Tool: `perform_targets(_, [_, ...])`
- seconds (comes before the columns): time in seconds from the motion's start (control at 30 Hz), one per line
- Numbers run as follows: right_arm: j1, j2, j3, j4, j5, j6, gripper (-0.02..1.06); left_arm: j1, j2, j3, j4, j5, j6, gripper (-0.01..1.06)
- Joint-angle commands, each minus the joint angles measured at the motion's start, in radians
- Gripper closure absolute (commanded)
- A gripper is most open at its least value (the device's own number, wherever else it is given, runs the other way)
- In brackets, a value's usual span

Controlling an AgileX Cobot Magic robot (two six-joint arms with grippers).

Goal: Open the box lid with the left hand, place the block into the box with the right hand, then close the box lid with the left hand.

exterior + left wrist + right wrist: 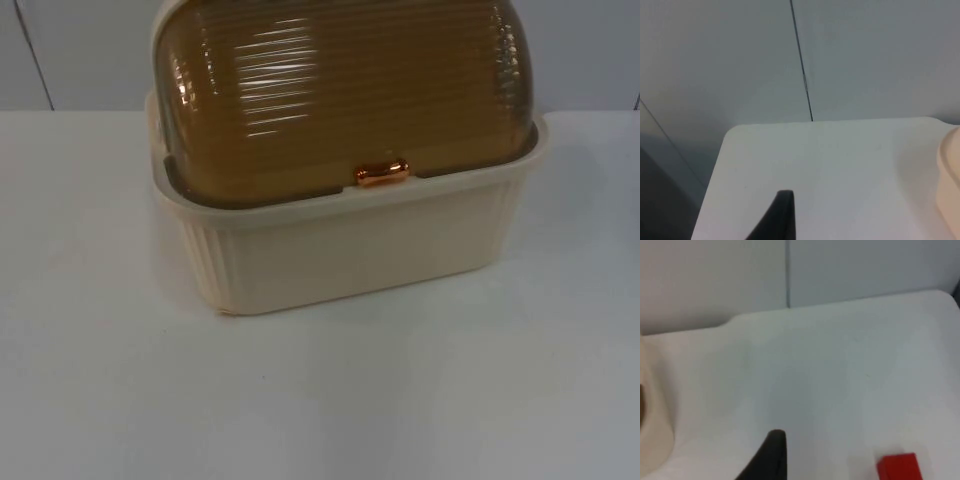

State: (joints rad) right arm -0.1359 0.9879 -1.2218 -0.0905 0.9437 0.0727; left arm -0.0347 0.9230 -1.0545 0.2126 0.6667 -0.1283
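— Now, where does the bread box stand?

— A cream ribbed bread box (pixel 350 250) sits on the white table (pixel 320 400), pushed back toward the grey partition wall (pixel 70 50). Its translucent amber roll-top lid (pixel 340 90) is shut down over the base, and the small copper handle (pixel 381 173) rests at the lid's front edge, right at the rim.

— And the block?

— A red block (pixel 897 467) lies flat on the table, seen from the right wrist camera. It rests well apart from the box, whose cream wall (pixel 652 425) curves in at the other side of that same view.

— What of the left pincer?

— One black fingertip of the left pincer (pixel 780 215) hangs above the bare table, near a rounded table corner (the partition seam runs straight up behind it). The box's cream edge (pixel 950 185) shows off to one side, apart from the fingertip. Whether the pincer is wide or narrow, I cannot tell.

— The right pincer?

— Much the same picture: one black fingertip of the right pincer (pixel 771 455) hovers over the table, between the box wall and the red block, touching neither. It holds nothing that I can see, but how far its fingers are spread cannot be told.
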Motion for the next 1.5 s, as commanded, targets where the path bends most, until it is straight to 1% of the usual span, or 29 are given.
perform_targets(0.0, [-0.047, -0.001, -0.005, 0.048, 0.019, -0.073, 0.00, -0.005, 0.002, -0.006, 0.005, -0.021, -0.007, 0.01])
perform_targets(0.03, [-0.089, -0.001, -0.005, 0.110, 0.026, -0.123, 0.00, -0.011, 0.004, -0.006, 0.008, -0.021, -0.007, 0.01])
perform_targets(0.07, [-0.131, -0.001, -0.005, 0.176, 0.022, -0.150, 0.00, -0.027, 0.008, -0.006, 0.014, -0.021, -0.007, 0.01])
perform_targets(0.1, [-0.143, 0.001, -0.005, 0.180, 0.010, -0.149, 0.00, -0.033, 0.013, -0.006, 0.014, -0.021, -0.007, 0.01])
perform_targets(0.17, [-0.149, 0.003, -0.005, 0.176, 0.009, -0.149, 0.00, -0.036, 0.017, -0.006, 0.014, -0.021, -0.007, 0.01])
perform_targets(0.2, [-0.149, 0.009, -0.005, 0.142, 0.025, -0.149, 0.00, -0.036, 0.019, -0.006, 0.016, -0.019, -0.007, 0.01])
perform_targets(0.27, [-0.149, 0.019, 0.000, 0.072, 0.065, -0.115, 0.00, -0.036, 0.025, -0.005, 0.025, -0.019, -0.007, 0.01])
perform_targets(0.3, [-0.149, 0.019, 0.007, 0.067, 0.062, -0.115, 0.00, -0.036, 0.026, -0.003, 0.038, -0.019, -0.007, 0.01])
perform_targets(0.47, [-0.150, 0.020, 0.048, 0.069, 0.055, -0.115, 0.00, -0.036, 0.027, 0.002, 0.048, -0.014, -0.007, 0.01])
perform_targets(0.57, [-0.185, 0.020, 0.104, 0.081, 0.055, -0.115, 0.00, -0.036, 0.027, 0.002, 0.048, -0.013, -0.007, 0.01])
perform_targets(0.67, [-0.201, 0.020, 0.125, 0.090, 0.037, -0.115, 0.00, -0.036, 0.027, 0.002, 0.048, -0.009, -0.007, 0.01])
perform_targets(0.93, [-0.202, 0.020, 0.125, 0.102, 0.016, -0.117, 0.00, -0.036, 0.035, 0.002, 0.034, 0.006, -0.007, 0.01])
perform_targets(1.03, [-0.202, 0.020, 0.125, 0.102, 0.012, -0.117, 0.00, -0.036, 0.076, 0.002, 0.026, 0.041, 0.003, 0.01])
perform_targets(1.13, [-0.202, 0.020, 0.125, 0.102, 0.010, -0.117, 0.00, -0.036, 0.116, 0.002, -0.007, 0.053, 0.025, 0.01])
perform_targets(1.23, [-0.200, 0.020, 0.125, 0.102, 0.010, -0.117, 0.00, -0.036, 0.199, 0.002, -0.193, 0.053, 0.146, 0.01])
perform_targets(1.27, [-0.200, 0.020, 0.125, 0.102, 0.010, -0.117, 0.00, -0.042, 0.235, 0.002, -0.274, 0.051, 0.213, 0.01])
perform_targets(1.3, [-0.200, 0.020, 0.125, 0.102, 0.010, -0.117, 0.00, -0.056, 0.258, 0.002, -0.320, 0.049, 0.244, 0.01])
perform_targets(1.33, [-0.200, 0.020, 0.125, 0.102, 0.010, -0.117, 0.00, -0.090, 0.283, 0.002, -0.340, 0.038, 0.260, 0.01])
perform_targets(1.37, [-0.200, 0.020, 0.125, 0.102, 0.010, -0.117, 0.00, -0.090, 0.283, 0.002, -0.340, 0.038, 0.260, 0.01])
perform_targets(1.43, [-0.200, 0.020, 0.125, 0.102, 0.010, -0.117, 0.00, -0.161, 0.323, 0.002, -0.315, 0.020, 0.260, 0.01])
perform_targets(1.47, [-0.200, 0.020, 0.125, 0.102, 0.008, -0.117, 0.00, -0.212, 0.341, 0.002, -0.287, 0.016, 0.260, 0.01])
